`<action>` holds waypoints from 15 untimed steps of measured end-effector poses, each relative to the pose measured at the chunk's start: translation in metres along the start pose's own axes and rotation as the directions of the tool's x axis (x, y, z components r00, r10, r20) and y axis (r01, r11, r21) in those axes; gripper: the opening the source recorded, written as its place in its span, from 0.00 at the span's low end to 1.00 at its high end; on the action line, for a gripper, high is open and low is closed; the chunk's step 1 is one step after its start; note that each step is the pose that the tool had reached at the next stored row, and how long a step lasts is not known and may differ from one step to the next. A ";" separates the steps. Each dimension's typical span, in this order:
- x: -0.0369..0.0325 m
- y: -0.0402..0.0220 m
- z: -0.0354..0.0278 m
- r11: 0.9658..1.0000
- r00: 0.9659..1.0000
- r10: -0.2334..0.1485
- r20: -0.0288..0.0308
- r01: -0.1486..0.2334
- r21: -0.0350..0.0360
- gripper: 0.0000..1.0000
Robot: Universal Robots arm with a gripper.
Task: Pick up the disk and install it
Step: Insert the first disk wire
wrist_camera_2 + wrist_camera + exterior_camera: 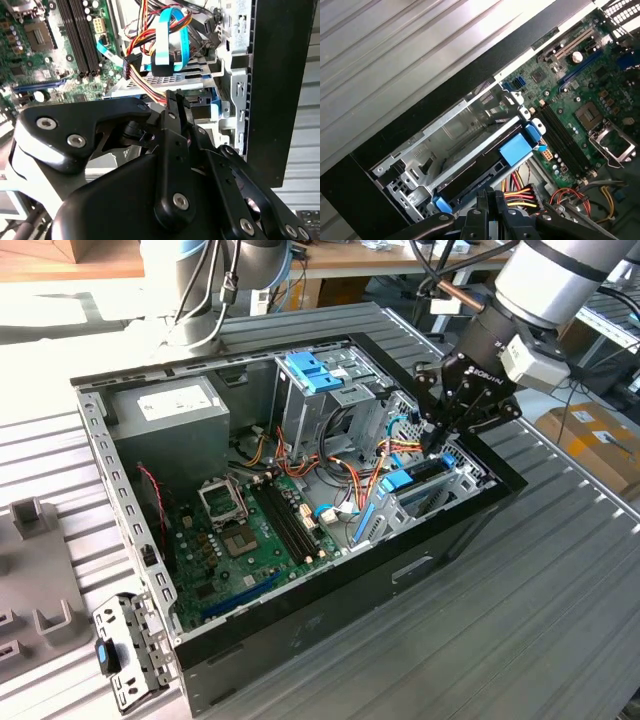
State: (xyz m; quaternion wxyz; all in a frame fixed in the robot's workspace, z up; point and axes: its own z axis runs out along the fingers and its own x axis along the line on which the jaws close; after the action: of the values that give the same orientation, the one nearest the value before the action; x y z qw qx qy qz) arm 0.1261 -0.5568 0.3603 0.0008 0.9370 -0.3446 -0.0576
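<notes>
The disk (425,471) sits on its edge inside the metal drive bay at the case's corner, on the exterior view's right. In the first wrist view the disk (475,172) shows as a dark slab with blue rail ends and a light-blue tab. My gripper (432,443) hangs directly over the disk's end nearest the cables. Its black fingers are nearly shut, most likely with something thin held between them. In both wrist views the gripper (175,97) (489,196) points down at the bay. The disk (198,109) lies just past the fingertips, and I cannot tell whether they touch it.
The open computer case (330,580) holds a green motherboard (235,530), a grey power-supply box (165,420) and a tall metal cage with a light-blue bracket (315,370). Orange, red and yellow cables (375,465) run beside the bay. A loose metal bracket (125,650) lies on the table.
</notes>
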 end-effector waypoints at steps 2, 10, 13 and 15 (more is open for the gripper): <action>0.0000 0.0000 0.0002 0.999 0.999 0.046 0.002 -0.046 0.005 0.17; 0.0001 -0.0001 0.0010 0.983 0.983 0.183 0.009 -0.183 0.019 0.17; 0.0001 -0.0001 0.0013 0.972 0.972 0.233 0.013 -0.233 0.024 0.17; 0.0002 -0.0001 0.0015 0.965 0.965 0.262 0.015 -0.263 0.027 0.17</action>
State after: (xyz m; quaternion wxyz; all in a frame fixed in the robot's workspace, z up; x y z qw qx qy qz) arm 0.1261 -0.5568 0.3588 -0.0069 0.8826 -0.4665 -0.0572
